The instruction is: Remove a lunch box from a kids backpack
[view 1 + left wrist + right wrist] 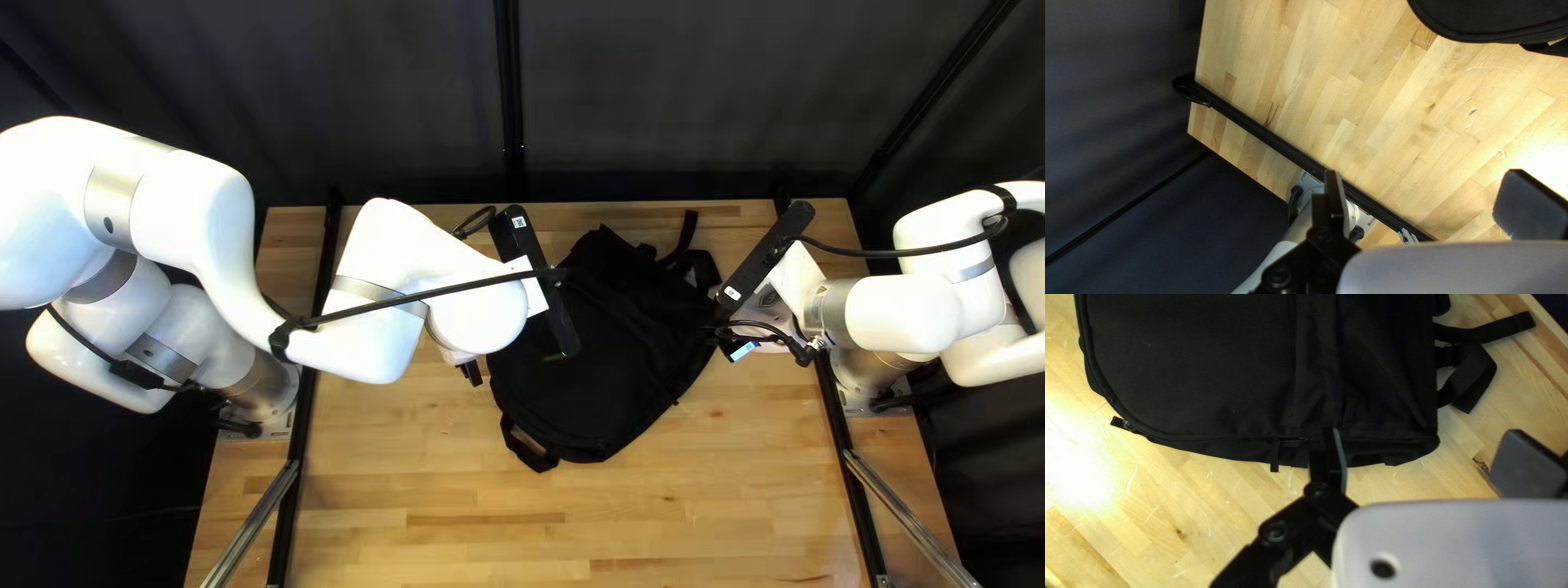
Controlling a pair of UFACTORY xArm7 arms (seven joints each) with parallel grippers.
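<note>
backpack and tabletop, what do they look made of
The backpack looks like matte black woven fabric, probably nylon or polyester, judging by its soft creases. The tabletop looks like pale wood with a light sheen, its joined strips showing grain.

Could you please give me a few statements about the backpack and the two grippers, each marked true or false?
1. The backpack lies on the table. True.
2. The left gripper is shut on the backpack. False: it is open, with nothing between its fingers.
3. The right gripper is open. True.
4. A lunch box stands beside the backpack. False: no lunch box shows in any view.
5. A strap reaches out past one end of the backpack. True.
</note>
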